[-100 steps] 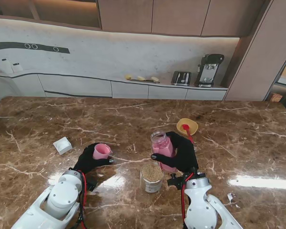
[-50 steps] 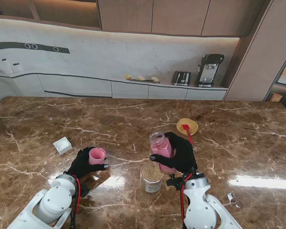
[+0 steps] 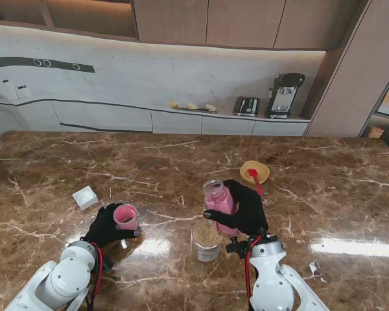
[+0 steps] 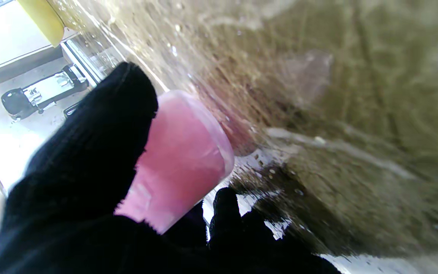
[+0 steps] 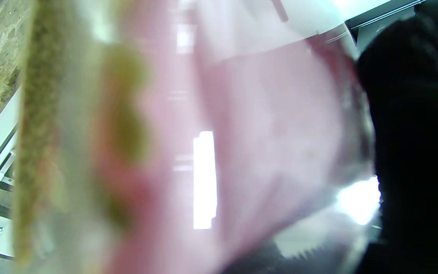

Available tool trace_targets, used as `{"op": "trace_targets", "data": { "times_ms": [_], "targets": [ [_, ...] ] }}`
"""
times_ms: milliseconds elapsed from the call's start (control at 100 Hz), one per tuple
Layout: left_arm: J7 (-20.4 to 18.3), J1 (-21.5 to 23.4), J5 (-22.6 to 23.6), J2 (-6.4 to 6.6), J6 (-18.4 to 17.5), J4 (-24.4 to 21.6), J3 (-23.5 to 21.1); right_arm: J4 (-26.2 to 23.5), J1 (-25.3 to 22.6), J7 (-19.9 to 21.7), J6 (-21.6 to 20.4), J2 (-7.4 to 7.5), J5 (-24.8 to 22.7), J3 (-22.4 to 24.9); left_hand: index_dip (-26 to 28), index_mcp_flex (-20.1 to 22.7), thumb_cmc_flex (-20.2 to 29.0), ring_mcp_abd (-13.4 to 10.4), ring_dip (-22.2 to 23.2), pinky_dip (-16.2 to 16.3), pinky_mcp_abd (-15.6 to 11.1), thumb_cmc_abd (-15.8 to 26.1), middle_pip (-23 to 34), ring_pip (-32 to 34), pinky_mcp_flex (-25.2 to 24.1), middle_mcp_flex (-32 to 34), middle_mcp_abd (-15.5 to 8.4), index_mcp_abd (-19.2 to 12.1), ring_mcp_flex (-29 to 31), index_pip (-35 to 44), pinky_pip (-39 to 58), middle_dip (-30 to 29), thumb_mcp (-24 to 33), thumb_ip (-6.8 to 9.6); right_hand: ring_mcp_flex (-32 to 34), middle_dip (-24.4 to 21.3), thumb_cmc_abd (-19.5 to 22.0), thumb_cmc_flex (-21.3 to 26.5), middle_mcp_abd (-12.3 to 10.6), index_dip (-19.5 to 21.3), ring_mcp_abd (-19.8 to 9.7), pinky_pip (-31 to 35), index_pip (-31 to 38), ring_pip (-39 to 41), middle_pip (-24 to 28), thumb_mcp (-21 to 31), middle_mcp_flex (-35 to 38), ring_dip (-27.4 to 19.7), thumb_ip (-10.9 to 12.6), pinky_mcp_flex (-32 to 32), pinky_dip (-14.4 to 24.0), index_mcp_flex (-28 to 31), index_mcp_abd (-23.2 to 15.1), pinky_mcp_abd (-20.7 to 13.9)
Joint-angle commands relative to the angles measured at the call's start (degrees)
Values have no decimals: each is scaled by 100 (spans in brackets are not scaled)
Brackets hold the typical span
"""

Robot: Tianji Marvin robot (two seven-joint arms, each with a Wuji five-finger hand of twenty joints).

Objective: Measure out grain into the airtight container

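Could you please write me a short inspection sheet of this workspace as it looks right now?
Surface: brown marble table, glossy, with light glare patches.
Job's things: pink jar, open-topped, held upright; grain container standing nearer to me than the jar; pink cup held by the left hand.
Clutter: yellow bowl with a red spoon; small white box; white scrap near the right arm.
Hands: left hand shut on the cup; right hand shut on the jar.
Cables: red cable along the right wrist, another on the left.
Surroundings: counter with coffee machine and toaster.
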Motion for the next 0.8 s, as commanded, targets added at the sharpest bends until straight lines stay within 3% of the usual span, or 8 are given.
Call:
{"op": "trace_targets", "data": {
  "times_ms": [0,100,270,460,790],
  "targets": [
    [-73,261,13,34,98,337,40,7,-46,51,-6,-17,18,-5,-125,-224,-173,1309,312,193,1896,-144,12,168,445,-28,294,-134,-13,-201,696,14,321,-92,198,96,1244,1417,-837,172,-492,120,786,179,372,1732,342,188,198,13,70,615,-2219,-177],
    [-83,278,75,48,40,305,28,15,-40,51,-15,-18,18,-12,-242,-424,-279,1257,362,285,1879,-370,206,180,456,30,257,-144,-1,-427,724,103,323,-156,199,96,1243,1417,-836,172,-492,120,787,178,373,1731,342,188,198,13,70,618,-2222,-177],
    [-121,287,136,68,-50,229,6,29,-37,56,-31,-17,15,-10,-487,-554,-506,1212,714,717,1975,-653,220,296,413,46,197,-134,-3,-828,835,-51,553,-259,201,95,1239,1420,-839,171,-496,120,789,178,373,1735,343,188,198,13,71,622,-2225,-177],
    [-304,309,346,135,-81,15,-109,41,-35,40,-42,-19,7,0,-610,-816,-517,1178,726,798,1959,-540,168,258,418,30,163,-183,11,-1066,822,-92,429,-272,202,94,1238,1419,-844,168,-495,119,791,177,374,1733,346,188,197,13,71,628,-2229,-177],
    [-598,502,663,231,-189,-424,-475,61,-21,36,-74,-22,11,7,-667,-767,-455,1164,763,921,1882,-530,131,271,429,22,109,-155,17,-1133,859,-102,317,-245,201,94,1237,1421,-842,160,-491,119,795,175,372,1731,345,189,197,13,71,638,-2224,-177]
  ]
}}
